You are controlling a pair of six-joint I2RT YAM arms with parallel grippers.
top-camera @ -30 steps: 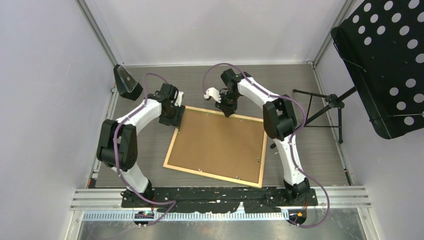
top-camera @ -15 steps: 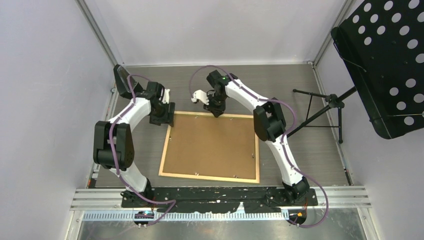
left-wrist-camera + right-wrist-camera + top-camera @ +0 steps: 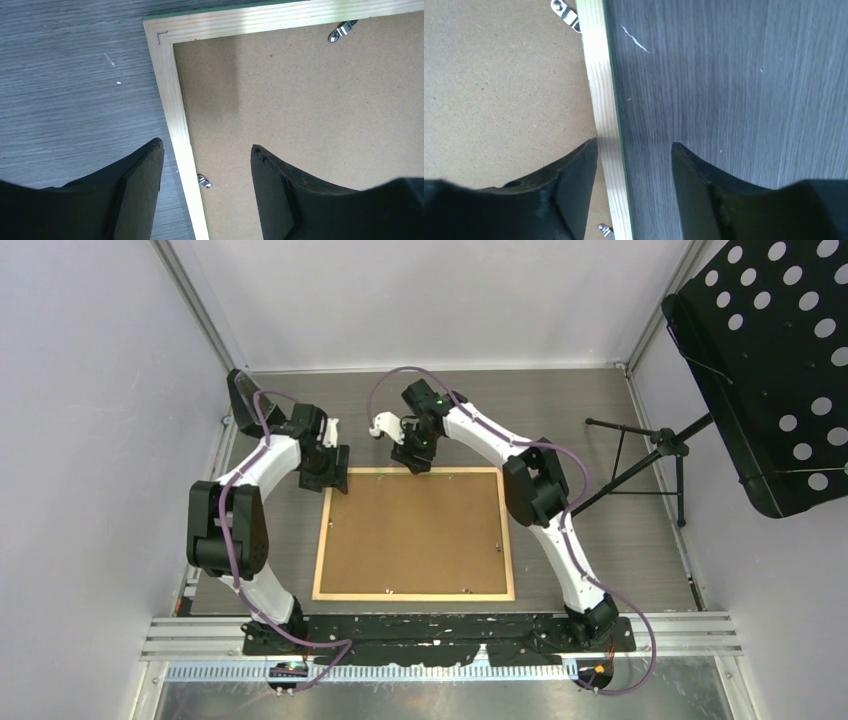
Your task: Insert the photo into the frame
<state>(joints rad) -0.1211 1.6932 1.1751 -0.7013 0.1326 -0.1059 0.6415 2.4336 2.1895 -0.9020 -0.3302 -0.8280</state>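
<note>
Both open, holding nothing | left end effector astride frame rail at far-left corner | right end effector astride far rail | frame flat, back up, on bench

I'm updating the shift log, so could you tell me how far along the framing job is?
Done: the frame lies back up with its backing board in it. In hand: nothing; the left gripper and right gripper stand open over its far end. Left: everything; no photo is in view, and the board probably comes out first.
</note>
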